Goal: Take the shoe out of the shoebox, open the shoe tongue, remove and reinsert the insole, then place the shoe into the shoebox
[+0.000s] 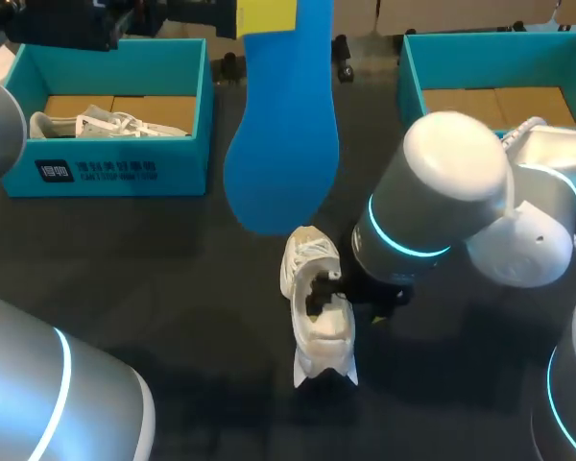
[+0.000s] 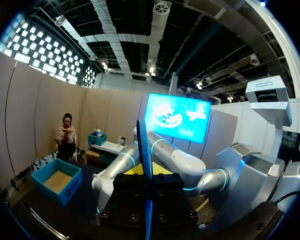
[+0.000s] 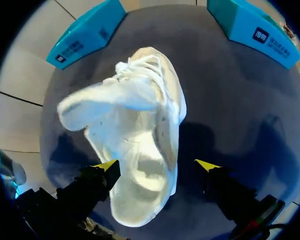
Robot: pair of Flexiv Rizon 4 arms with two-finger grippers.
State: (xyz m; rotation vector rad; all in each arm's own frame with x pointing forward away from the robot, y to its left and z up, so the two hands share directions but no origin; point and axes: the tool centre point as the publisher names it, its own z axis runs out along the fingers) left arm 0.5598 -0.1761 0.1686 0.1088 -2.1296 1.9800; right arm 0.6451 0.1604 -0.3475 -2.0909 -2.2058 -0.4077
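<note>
The left fingers (image 1: 266,14) were clamped on the blue insole (image 1: 283,144), held high, evidently clear for reinsertion, above the white shoe (image 1: 317,307) lying mid-table (image 1: 173,288), which the right fingers (image 3: 107,169) straddled wide open, gripping nothing, with shoeboxes far left (image 1: 110,158) and far right (image 1: 461,58) unobstructing

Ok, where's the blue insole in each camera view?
Head: insole hangs upright at top middle, above the shoe.
Left wrist: edge-on, rising from the left pincer.
Right wrist: not in it.
Shared landmark: teal shoeboxes, in all three views.
</note>
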